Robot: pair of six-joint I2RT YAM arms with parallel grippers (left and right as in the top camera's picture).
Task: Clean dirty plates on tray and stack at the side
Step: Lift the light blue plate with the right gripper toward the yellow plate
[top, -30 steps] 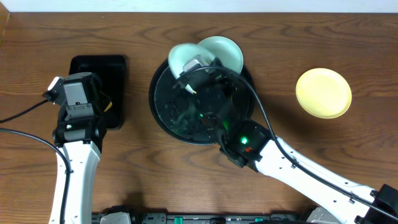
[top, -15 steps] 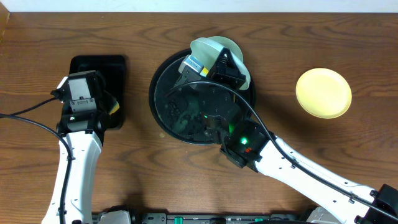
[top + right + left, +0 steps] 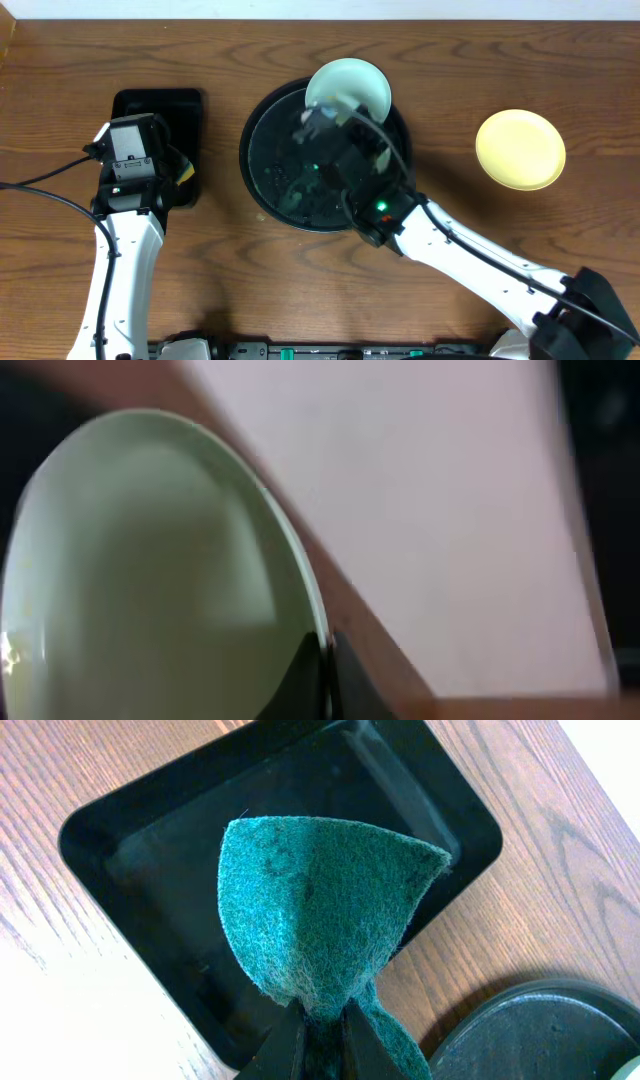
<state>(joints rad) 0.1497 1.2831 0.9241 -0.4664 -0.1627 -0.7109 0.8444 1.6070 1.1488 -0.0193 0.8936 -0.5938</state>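
My right gripper point(image 3: 320, 118) point(image 3: 328, 660) is shut on the rim of a light blue plate point(image 3: 348, 85) point(image 3: 150, 580) and holds it tilted over the far edge of the large round black tray point(image 3: 265, 190). A second light blue plate lies at the tray's far edge. A pale yellow plate point(image 3: 520, 150) lies flat on the table to the right of the tray. My left gripper point(image 3: 165, 165) point(image 3: 322, 1030) is shut on a green scouring pad point(image 3: 320, 910) above the small rectangular black tray point(image 3: 160, 105) point(image 3: 120, 840).
The round tray's rim also shows at the lower right of the left wrist view point(image 3: 540, 1030). The tray floor looks wet and smeared point(image 3: 290, 185). My right arm reaches across the tray from the front right. The table is brown wood.
My right gripper has lowered and tilted the light blue plate at the tray's far edge, swinging it right. A second blue plate seen earlier still shows. My left arm shifted slightly.
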